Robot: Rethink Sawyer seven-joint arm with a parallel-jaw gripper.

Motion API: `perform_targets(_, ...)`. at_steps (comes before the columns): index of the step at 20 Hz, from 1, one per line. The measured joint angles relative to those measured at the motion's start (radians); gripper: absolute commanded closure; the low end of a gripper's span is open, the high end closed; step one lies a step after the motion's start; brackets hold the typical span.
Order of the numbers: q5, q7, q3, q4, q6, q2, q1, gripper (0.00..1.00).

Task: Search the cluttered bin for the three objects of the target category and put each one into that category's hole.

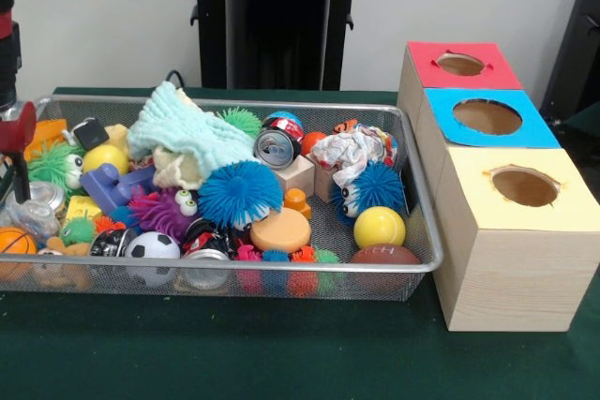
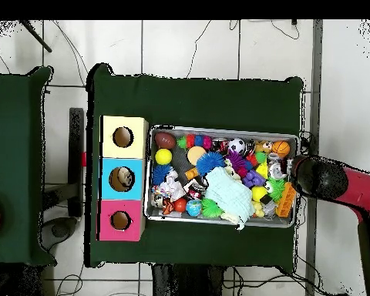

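Note:
The wire mesh bin (image 1: 417, 196) (image 2: 219, 129) is heaped with toys. Among them are a yellow ball (image 1: 379, 227) (image 2: 163, 156), a brown football (image 1: 384, 255) (image 2: 165, 139), a soccer ball (image 1: 152, 246) (image 2: 236, 146) and a basketball (image 1: 13, 241) (image 2: 280, 147). A teal cloth (image 1: 187, 133) (image 2: 228, 193) lies on top, with a blue spiky ball (image 1: 239, 192) and a soda can (image 1: 277, 148) beside it. Three wooden boxes with holes stand next to the bin, topped yellow (image 1: 562, 199) (image 2: 109, 127), blue (image 1: 539, 133) (image 2: 109, 189) and red (image 1: 502, 72) (image 2: 107, 229). My gripper (image 1: 17, 170) (image 2: 299, 176) hangs over the bin's end farthest from the boxes, mostly hidden by the arm.
Crumpled paper (image 1: 349, 149), a wooden block (image 1: 298, 173), an orange disc (image 1: 279, 229), a purple fuzzy toy with eyes (image 1: 164, 211) and a purple brick (image 1: 117, 185) crowd the bin. The green table cloth (image 1: 281, 353) runs in front. A second green table (image 2: 15, 169) stands beyond the boxes.

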Motion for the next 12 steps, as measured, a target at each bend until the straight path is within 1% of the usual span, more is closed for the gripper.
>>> perform_targets(12, 0.015, 0.0, 0.0, -0.005, 0.001, 0.005, 0.0, 0.0)
